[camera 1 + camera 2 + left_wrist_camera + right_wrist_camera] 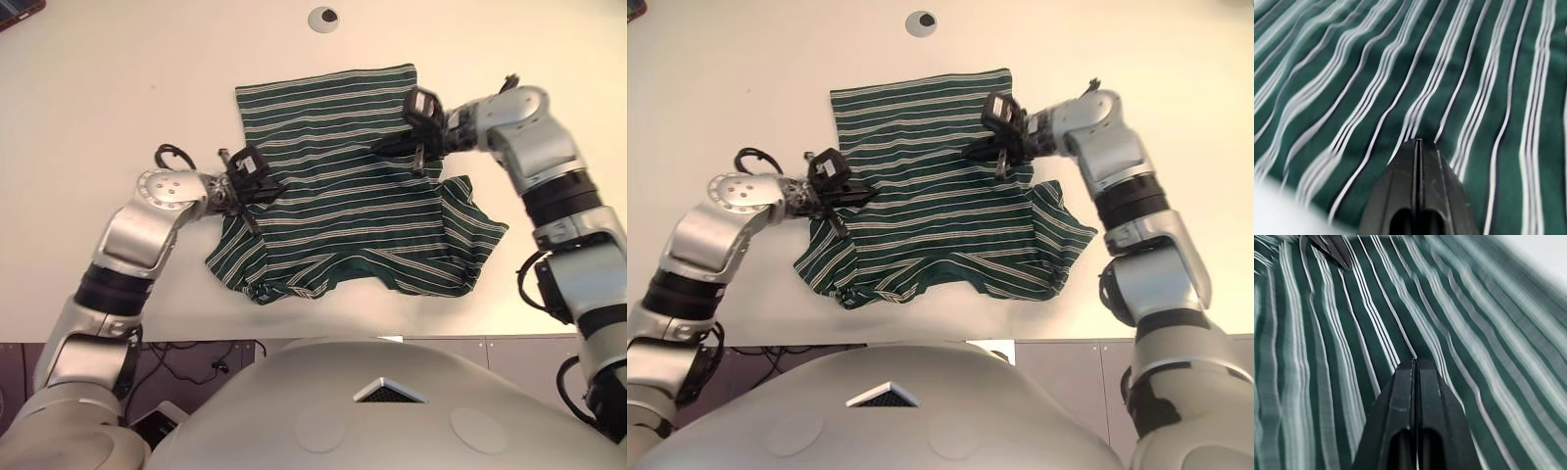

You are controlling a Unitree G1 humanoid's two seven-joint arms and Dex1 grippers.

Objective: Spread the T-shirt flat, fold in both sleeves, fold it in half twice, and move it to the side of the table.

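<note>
The dark green T-shirt (333, 206) with white stripes lies on the white table (118, 78). Its far half is flat. The near edge is rumpled, with one sleeve (472, 230) out to the right and a bunched one (235, 262) at the left. My left gripper (277, 187) is shut, its tips low over the shirt's left edge; the left wrist view has the closed fingers (1425, 181) just above striped cloth. My right gripper (380, 147) is shut over the shirt's right part, fingers (1400, 416) pressed together. I see no cloth pinched in either.
A round cable hole (323, 18) sits in the table beyond the shirt. A dark object (18, 10) lies at the far left corner. Bare table stretches left and right of the shirt; the front edge (147, 338) runs just below the rumpled collar edge.
</note>
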